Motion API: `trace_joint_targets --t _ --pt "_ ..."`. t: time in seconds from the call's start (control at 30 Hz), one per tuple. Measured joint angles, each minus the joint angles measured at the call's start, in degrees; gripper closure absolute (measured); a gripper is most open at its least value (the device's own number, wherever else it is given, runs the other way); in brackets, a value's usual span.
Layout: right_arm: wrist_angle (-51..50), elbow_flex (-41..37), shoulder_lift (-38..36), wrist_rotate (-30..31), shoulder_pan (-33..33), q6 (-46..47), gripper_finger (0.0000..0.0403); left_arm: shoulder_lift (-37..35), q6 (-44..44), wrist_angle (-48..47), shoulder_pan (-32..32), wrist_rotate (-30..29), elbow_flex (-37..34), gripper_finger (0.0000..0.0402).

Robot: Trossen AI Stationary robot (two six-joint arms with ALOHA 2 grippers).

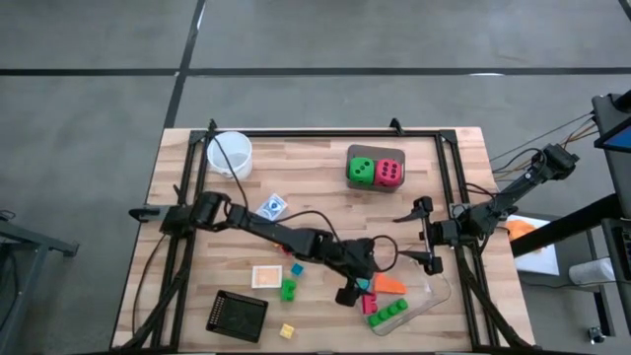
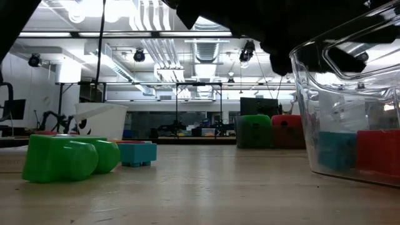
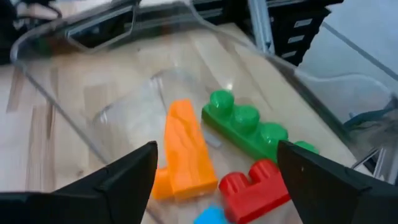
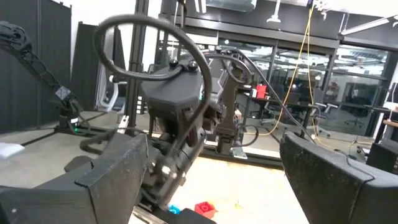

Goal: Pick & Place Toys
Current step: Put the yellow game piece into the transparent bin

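My left gripper (image 1: pixel 355 288) (image 3: pixel 217 152) is open and empty, pointing down over the clear tray (image 1: pixel 434 292). In the tray lie an orange wedge (image 3: pixel 185 152), a long green brick (image 3: pixel 252 127), a red brick (image 3: pixel 252 186) and a blue brick (image 3: pixel 211 216). On the table lie a green brick (image 1: pixel 288 289), a small red brick (image 1: pixel 296 268) and a yellow brick (image 1: pixel 287 330). The green die (image 1: pixel 361 171) and the pink-red die (image 1: pixel 388 174) sit side by side at the far side. My right gripper (image 1: pixel 424 237) waits open at the table's right side.
A white cup (image 1: pixel 229 155) stands at the far left. A blue-and-white card (image 1: pixel 272 206), a white-framed pale orange square (image 1: pixel 266 277) and a black open tray (image 1: pixel 237 315) lie left of the clear tray. The black frame rails (image 1: pixel 446 177) run along the table's sides.
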Motion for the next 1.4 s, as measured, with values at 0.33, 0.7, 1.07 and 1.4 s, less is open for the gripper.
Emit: trace_joint_targets --t 0.33,0.7,1.07,1.4 --pt "0.36 0.00 1.37 -0.22 0.00 0.08 0.0046 -1.10 2.64 17.70 -2.26 0.51 -5.36 0.0161" --pt "1.33 0.00 5.08 -0.39 0.02 1.62 0.0046 -17.16 -1.48 38.49 -2.63 -4.74 -33.93 0.0209" --pt "1.29 0.02 5.04 -0.20 0.02 3.16 0.0046 -45.65 -9.44 7.17 -4.28 -20.86 -55.53 0.0209" --pt "1.32 0.23 6.08 1.79 0.02 3.26 0.0046 -53.06 -9.56 -20.86 -2.10 -24.50 -56.19 0.0209"
